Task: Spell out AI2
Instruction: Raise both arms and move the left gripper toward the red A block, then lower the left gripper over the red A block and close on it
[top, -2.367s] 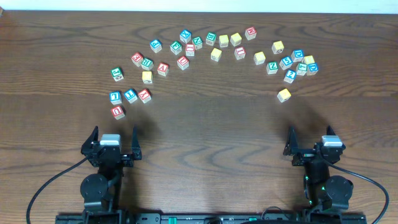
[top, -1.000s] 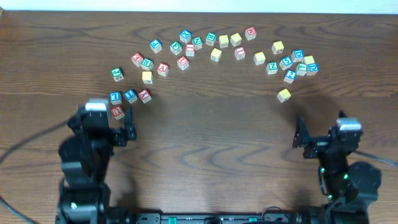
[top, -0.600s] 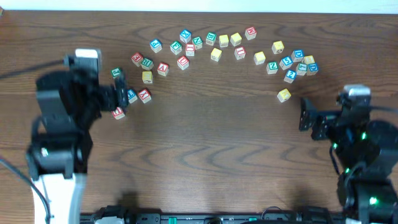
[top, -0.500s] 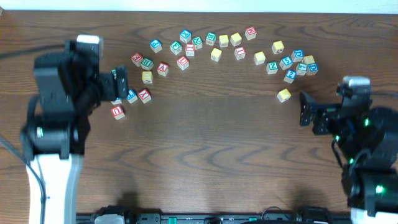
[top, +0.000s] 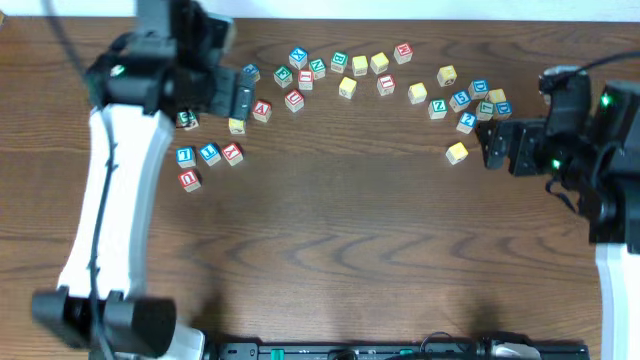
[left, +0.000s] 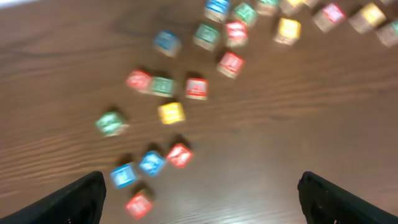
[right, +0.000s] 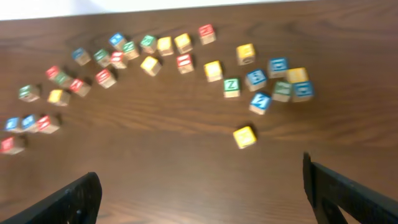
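Observation:
Several small lettered wooden blocks lie in a loose arc across the far half of the dark wooden table (top: 340, 230). A red block with an A (top: 262, 110) sits just right of my left gripper (top: 240, 100), which is open and empty above the left cluster. A blue block with a 2 (top: 466, 122) lies in the right cluster. My right gripper (top: 495, 148) is open and empty, just right of a lone yellow block (top: 456, 152). The left wrist view is blurred, and the open fingers (left: 202, 199) hang high over the table.
A blue block (top: 184, 155), another blue one (top: 209, 153) and two red ones (top: 232, 153) (top: 189, 179) lie at the left, also in the left wrist view (left: 139, 204). The lone yellow block also shows in the right wrist view (right: 244, 136). The table's far edge runs behind the blocks.
Both arms have lifted from the near edge and swung toward the far blocks, the left to the left cluster, the right toward the lone yellow block. No block has moved.

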